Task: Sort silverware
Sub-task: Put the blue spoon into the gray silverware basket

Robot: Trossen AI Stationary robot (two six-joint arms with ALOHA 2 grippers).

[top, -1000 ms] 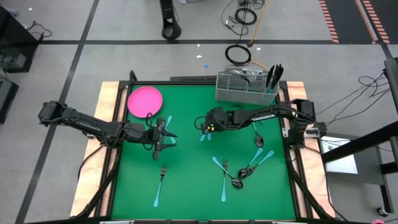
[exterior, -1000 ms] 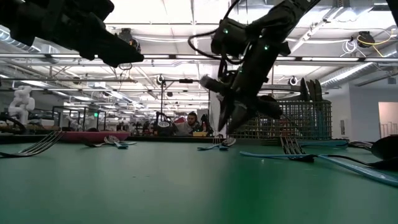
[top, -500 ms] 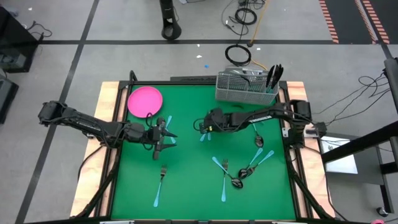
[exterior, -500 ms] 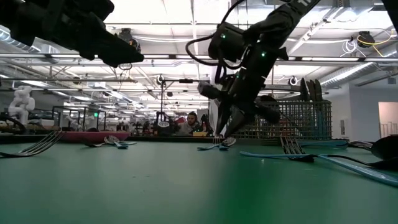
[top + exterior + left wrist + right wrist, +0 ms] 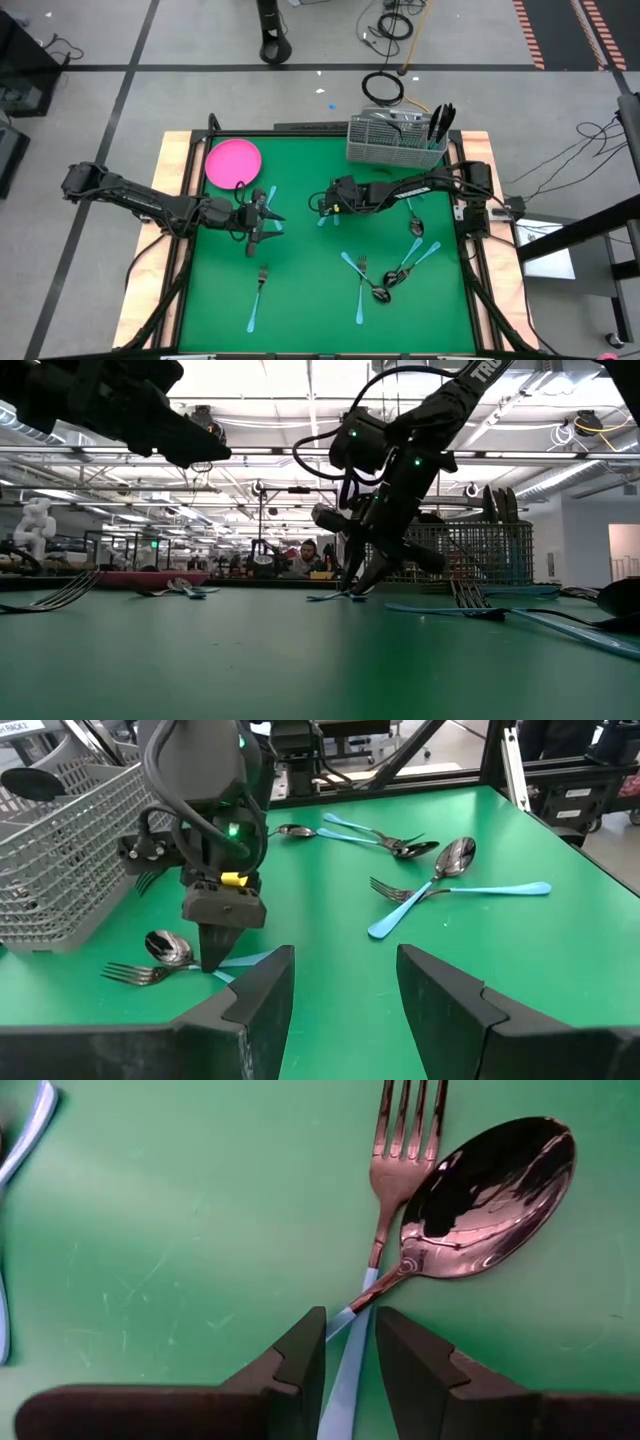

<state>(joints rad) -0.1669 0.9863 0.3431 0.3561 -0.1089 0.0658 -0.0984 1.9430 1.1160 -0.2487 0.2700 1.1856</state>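
Right pincer [image 5: 348,1355]: has come down to the green tabletop [image 5: 300,290], fingers half closed around the light-blue handles of a dark metal fork [image 5: 400,1150] and spoon [image 5: 485,1190], not yet clenched.
Left pincer [image 5: 340,995]: released, waiting.
Meaning: pick-up is near.

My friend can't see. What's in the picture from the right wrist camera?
The right gripper reaches down over two crossed light-blue handles, its dark fingers either side of them. A fork and a shiny dark spoon lie crossed on the green table.
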